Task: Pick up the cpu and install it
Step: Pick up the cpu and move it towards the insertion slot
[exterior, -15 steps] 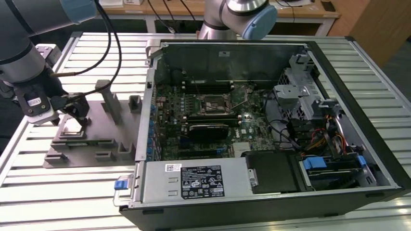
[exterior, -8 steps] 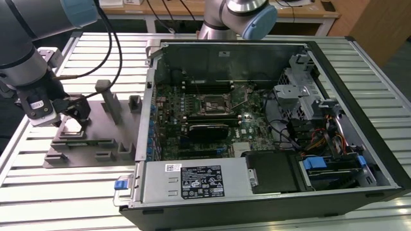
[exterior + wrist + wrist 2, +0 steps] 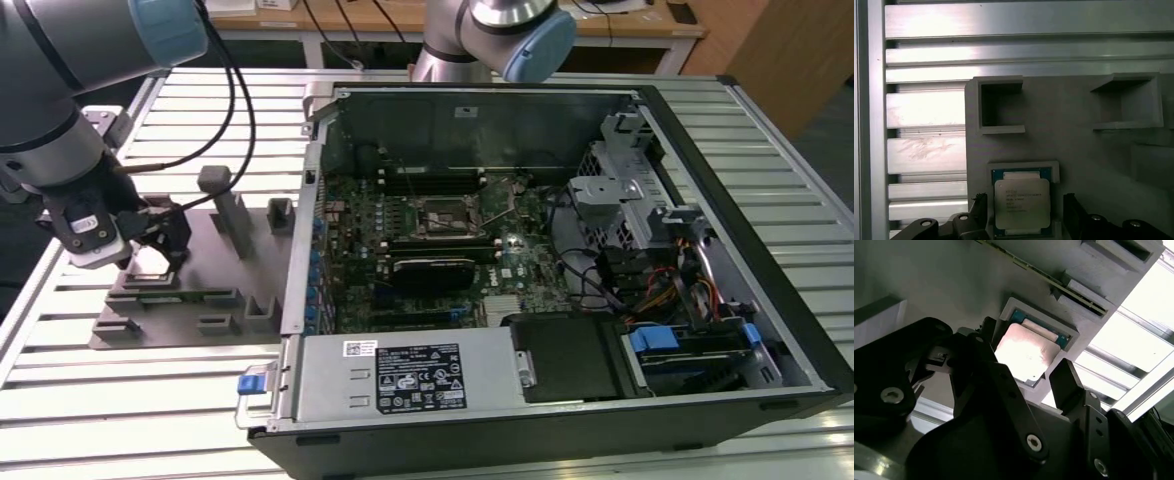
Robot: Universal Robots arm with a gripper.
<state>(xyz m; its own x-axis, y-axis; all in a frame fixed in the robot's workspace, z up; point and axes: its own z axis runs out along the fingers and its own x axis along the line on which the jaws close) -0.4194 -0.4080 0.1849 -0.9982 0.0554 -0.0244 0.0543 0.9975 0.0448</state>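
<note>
1. Tool (image 3: pixel 158 248), black and two-fingered, on the grey robot arm: low over the plate at the exterior view's left, jaws spread wide, holding nothing.
2. Fingers (image 3: pixel 1072 212): two, one on each side of the chip in both wrist views. A narrow gap shows at each side, and no contact is seen.
3. Small, flat, square cpu with silvery-grey metal top (image 3: pixel 1021 202): one, directly between the fingers, lying flat in a pale-rimmed square nest (image 3: pixel 1024 165). Its outline is near-square, so it has no marked long axis; the fingers face two opposite edges.
4. Large grey plastic plate with upright blocks (image 3: pixel 200 265): one, carrying the nest. Two open-fronted pockets (image 3: pixel 1000 105) near the nest stand empty.
5. Open black computer case (image 3: pixel 561 300): one, on the slatted aluminium tabletop (image 3: pixel 80 400), well apart from the tool toward the exterior view's right. Its green motherboard (image 3: pixel 350 215) faces upward.
</note>
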